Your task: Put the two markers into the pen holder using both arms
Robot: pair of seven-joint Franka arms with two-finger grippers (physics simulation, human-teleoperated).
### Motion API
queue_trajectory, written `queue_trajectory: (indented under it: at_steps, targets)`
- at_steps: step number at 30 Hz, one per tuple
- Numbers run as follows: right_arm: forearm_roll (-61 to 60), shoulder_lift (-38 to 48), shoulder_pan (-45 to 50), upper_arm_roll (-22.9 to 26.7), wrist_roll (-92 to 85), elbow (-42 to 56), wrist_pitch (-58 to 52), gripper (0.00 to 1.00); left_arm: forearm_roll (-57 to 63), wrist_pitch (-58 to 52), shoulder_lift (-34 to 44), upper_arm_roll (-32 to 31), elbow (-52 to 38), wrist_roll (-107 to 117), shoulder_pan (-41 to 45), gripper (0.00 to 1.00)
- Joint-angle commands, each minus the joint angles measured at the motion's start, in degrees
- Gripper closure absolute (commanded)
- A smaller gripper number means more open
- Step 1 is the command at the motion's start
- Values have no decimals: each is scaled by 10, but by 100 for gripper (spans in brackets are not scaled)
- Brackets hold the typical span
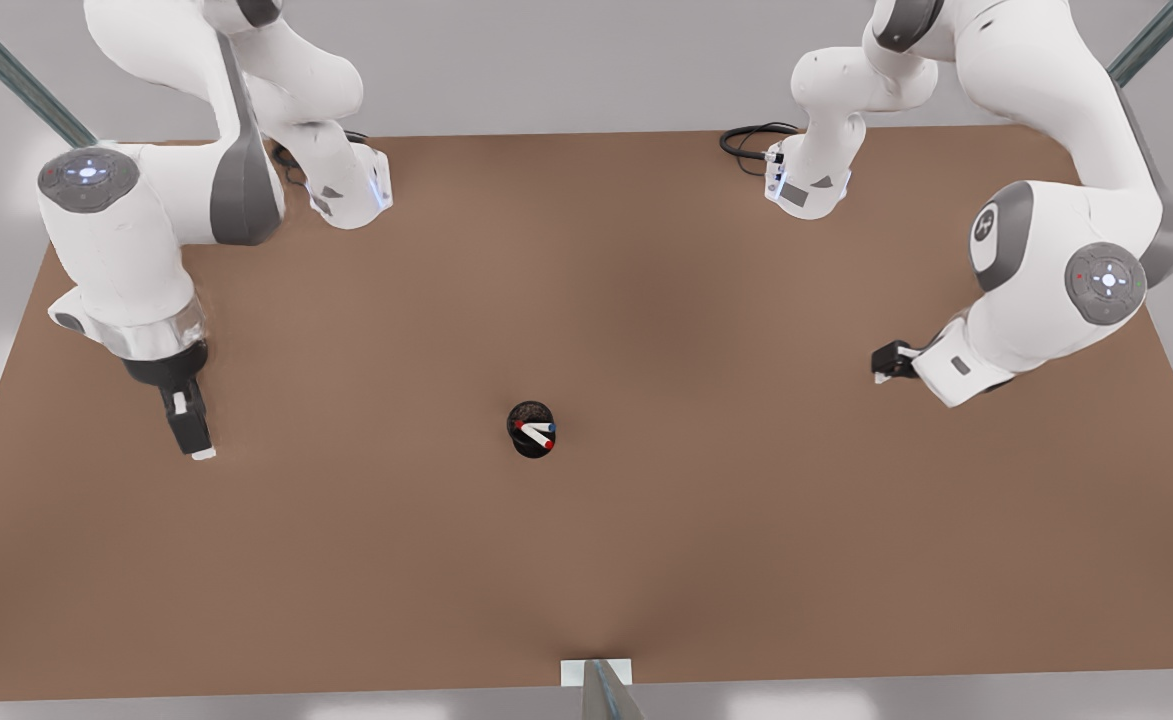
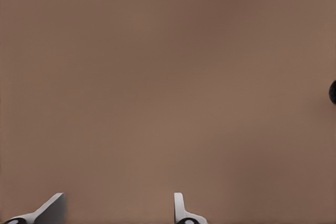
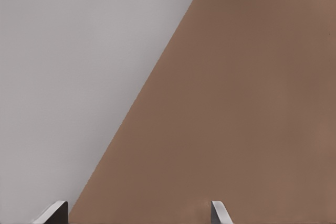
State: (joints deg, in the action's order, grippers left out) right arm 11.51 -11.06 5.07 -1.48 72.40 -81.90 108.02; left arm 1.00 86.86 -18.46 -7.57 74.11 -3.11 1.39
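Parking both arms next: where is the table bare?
Bare table runs from the pen holder to the open left gripper, front view's right, to the open right gripper opposite, and to the near edge. Only the holder, with the two markers, is crowded.

**Count of things on the desk**

One desk point(image 1: 586, 560). Two arms, each ending in one pincer: one pincer point(image 1: 196, 440) at the front view's left, one pincer point(image 1: 884, 362) at its right. One holder point(image 1: 531, 432). Two markers stand in it: one red marker point(image 1: 538, 436) and one blue marker point(image 1: 549, 428). Two black cables, one by each arm base.
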Motion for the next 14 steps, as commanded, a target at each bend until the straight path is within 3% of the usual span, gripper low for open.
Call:
queue_trajectory:
  at_steps: [1,5,6,8,10,14]
  targets:
    - [-116,-11,20,38,-735,7,-154,0,1,-6,1,1,-3,1,-1,0]
    - [-134,-73,9,39,-750,124,-238,0,1,-8,0,1,-3,2,1,0]
    - [-133,-68,-7,18,-741,118,-234,0,1,-7,0,1,-3,2,1,0]
    - [-136,-59,-3,24,-741,90,-201,0,1,-7,0,1,-3,2,1,0]
    - [-136,15,-7,23,-742,-36,-113,0,1,-7,-1,0,-3,2,2,0]
    - [-136,12,-6,20,-727,-26,-114,0,1,-7,-2,0,-3,3,8,0]
